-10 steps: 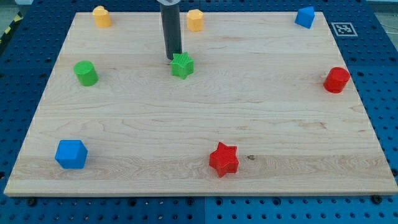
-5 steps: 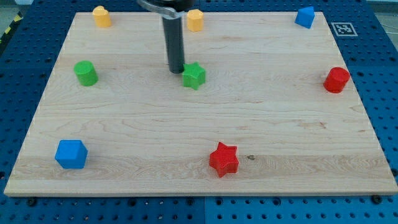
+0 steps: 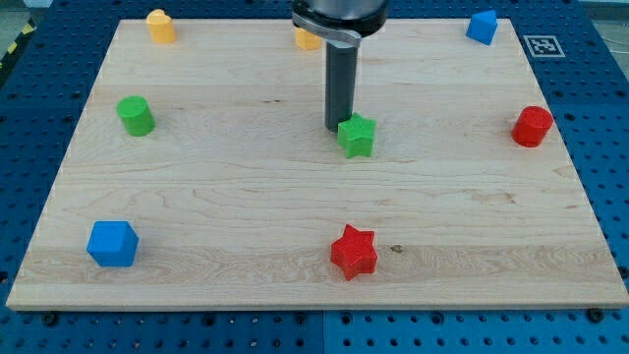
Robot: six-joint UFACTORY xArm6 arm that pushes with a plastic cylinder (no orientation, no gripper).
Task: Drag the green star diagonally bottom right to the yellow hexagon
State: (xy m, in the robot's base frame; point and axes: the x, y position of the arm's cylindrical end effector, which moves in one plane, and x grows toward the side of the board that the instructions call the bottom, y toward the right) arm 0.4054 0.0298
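The green star (image 3: pixel 358 136) lies on the wooden board (image 3: pixel 314 226), a little right of its middle. My tip (image 3: pixel 336 126) touches the star's upper left side. The yellow hexagon (image 3: pixel 307 39) stands near the view's top edge, mostly hidden behind the arm's dark end; only its lower left part shows. The star is below and to the right of that hexagon.
A second yellow block (image 3: pixel 160 26) stands at top left. A green cylinder (image 3: pixel 135 116) is at left. A blue cube (image 3: pixel 111 244) is at bottom left. A red star (image 3: pixel 354 252) is at bottom centre. A red cylinder (image 3: pixel 532 127) is at right. A blue block (image 3: pixel 482 27) is at top right.
My tip has moved right and slightly down, pushing the green star with it from near the board's upper middle to right of centre. The other blocks have not moved.
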